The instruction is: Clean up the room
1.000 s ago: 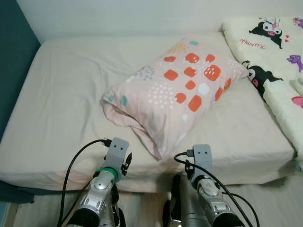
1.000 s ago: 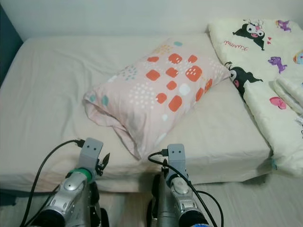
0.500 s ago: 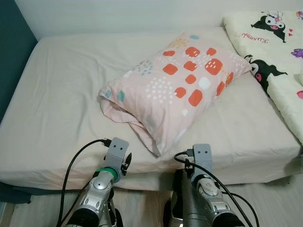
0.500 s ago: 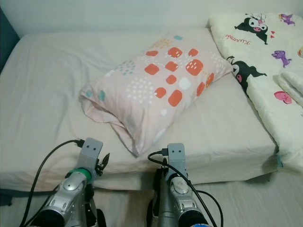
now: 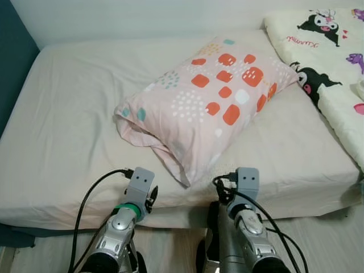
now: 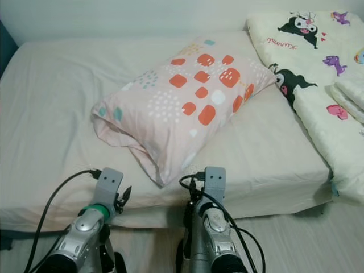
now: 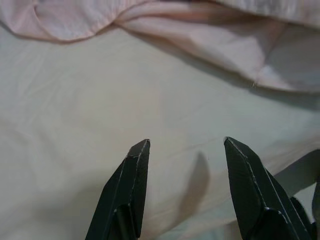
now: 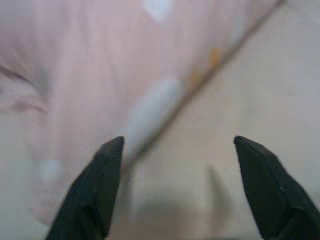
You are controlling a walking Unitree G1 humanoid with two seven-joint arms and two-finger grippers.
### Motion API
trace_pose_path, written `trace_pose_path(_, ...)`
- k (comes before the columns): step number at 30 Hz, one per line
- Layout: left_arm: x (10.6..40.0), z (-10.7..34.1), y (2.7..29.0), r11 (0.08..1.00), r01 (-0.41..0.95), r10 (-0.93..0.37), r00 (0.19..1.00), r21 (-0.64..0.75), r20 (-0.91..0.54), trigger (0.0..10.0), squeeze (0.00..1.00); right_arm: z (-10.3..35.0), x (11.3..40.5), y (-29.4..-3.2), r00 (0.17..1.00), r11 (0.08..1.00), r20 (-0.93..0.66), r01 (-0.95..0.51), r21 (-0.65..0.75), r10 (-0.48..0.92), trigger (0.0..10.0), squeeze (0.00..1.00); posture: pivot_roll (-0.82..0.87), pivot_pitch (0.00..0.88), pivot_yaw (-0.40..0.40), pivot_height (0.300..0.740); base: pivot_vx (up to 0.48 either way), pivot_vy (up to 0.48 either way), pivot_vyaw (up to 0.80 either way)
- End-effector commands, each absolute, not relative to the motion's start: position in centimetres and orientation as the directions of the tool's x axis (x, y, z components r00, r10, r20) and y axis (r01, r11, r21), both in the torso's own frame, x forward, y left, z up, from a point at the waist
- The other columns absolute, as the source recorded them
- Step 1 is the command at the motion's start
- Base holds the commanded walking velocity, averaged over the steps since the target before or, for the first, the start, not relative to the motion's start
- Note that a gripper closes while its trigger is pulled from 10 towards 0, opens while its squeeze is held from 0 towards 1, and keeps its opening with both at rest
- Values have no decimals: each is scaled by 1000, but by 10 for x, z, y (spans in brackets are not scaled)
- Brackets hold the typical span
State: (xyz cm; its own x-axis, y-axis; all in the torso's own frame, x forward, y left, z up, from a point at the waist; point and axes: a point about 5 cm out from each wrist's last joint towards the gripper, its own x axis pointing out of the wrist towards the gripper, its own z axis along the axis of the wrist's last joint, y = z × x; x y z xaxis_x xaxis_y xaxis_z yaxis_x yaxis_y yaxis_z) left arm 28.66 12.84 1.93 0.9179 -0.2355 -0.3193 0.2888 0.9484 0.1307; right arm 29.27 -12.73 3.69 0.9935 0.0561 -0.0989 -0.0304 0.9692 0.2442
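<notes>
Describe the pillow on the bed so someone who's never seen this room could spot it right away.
Start at the wide bed with the plain cream sheet. Lying slantwise near its middle is the soft pale pink pillow. A white quilt with black cartoon characters lies beside it, but the pillow alone is pink, printed with orange-red squares, white dots and a few teal patches.

A dark teal wall (image 5: 14, 54) borders the left side of the cream-sheeted mattress (image 5: 79, 119); pale wood-plank floor (image 6: 296, 239) runs below its front edge.
</notes>
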Motion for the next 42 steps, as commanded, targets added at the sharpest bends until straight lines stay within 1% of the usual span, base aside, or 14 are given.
trace_pose_path(1, 282, 16, 131, 953, 282, -233, 918, 114, -322, 10000, 0, 33, 290, -129, 994, 954, -101, -13, 298, 45, 10000, 1000, -4, 136, 18, 552, 0, 0, 0)
trace_pose_path(5, 282, 17, 134, 954, 278, -230, 921, 116, -315, 10000, 0, 34, 293, -126, 993, 950, -103, -29, 311, 63, 10000, 1000, 2, 141, 20, 552, 0, 0, 0)
trace_pose_path(10, 281, 28, 147, 956, 259, -217, 940, 136, -264, 10000, 0, 51, 320, -115, 978, 930, -84, -154, 333, 191, 10000, 1000, 51, 214, 18, 552, 0, 0, 0)
trace_pose_path(12, 280, 35, 151, 955, 258, -221, 948, 144, -229, 10000, 0, 58, 330, -114, 974, 929, -94, -166, 331, 208, 10000, 1000, 71, 247, 16, 552, 0, 0, 0)
trace_pose_path(16, 276, 44, 155, 952, 265, -236, 954, 152, -187, 10000, 0, 63, 338, -112, 968, 930, -110, -182, 320, 228, 10000, 1000, 106, 292, 8, 552, 0, 0, 0)
trace_pose_path(21, 261, 66, 159, 927, 333, -319, 942, 172, -107, 10000, 0, 72, 349, -103, 951, 923, -143, -217, 317, 273, 10000, 1000, 170, 351, -12, 552, 0, 0, 0)
trace_pose_path(23, 253, 76, 160, 912, 365, -353, 931, 188, -91, 10000, 0, 75, 353, -98, 946, 920, -164, -213, 330, 278, 10000, 1000, 226, 384, -38, 552, 0, 0, 0)
trace_pose_path(27, 246, 86, 165, 913, 352, -343, 936, 208, -82, 10000, 0, 77, 356, -92, 941, 922, -195, -204, 329, 277, 10000, 1000, 243, 395, -50, 552, 0, 0, 0)
trace_pose_path(28, 245, 87, 167, 917, 339, -329, 941, 210, -79, 10000, 0, 77, 357, -90, 939, 924, -196, -211, 320, 283, 10000, 0, 252, 394, -59, 552, 0, 0, 0)
trace_pose_path(37, 240, 92, 170, 921, 320, -308, 947, 224, -85, 10000, 0, 82, 360, -86, 929, 926, -200, -250, 282, 312, 10000, 0, 259, 394, -59, 552, 0, 0, 0)
trace_pose_path(38, 241, 93, 170, 919, 324, -312, 946, 226, -85, 10000, 0, 82, 360, -87, 928, 923, -200, -250, 291, 314, 4980, 0, 256, 386, -52, 552, 0, 0, 0)
trace_pose_path(39, 241, 93, 170, 919, 324, -312, 946, 226, -85, 10000, 0, 82, 360, -87, 928, 923, -200, -250, 291, 314, 4980, 0, 256, 386, -52, 552, 0, 0, 0)
trace_pose_path(40, 241, 94, 170, 916, 328, -317, 945, 230, -85, 10000, 0, 82, 360, -87, 927, 920, -200, -248, 303, 316, 0, 0, 255, 386, -51, 552, 0, 0, 0)
trace_pose_path(42, 242, 97, 170, 914, 334, -321, 942, 232, -94, 10000, 0, 82, 360, -89, 927, 918, -203, -242, 314, 314, 0, 0, 255, 387, -49, 552, 0, 0, 0)
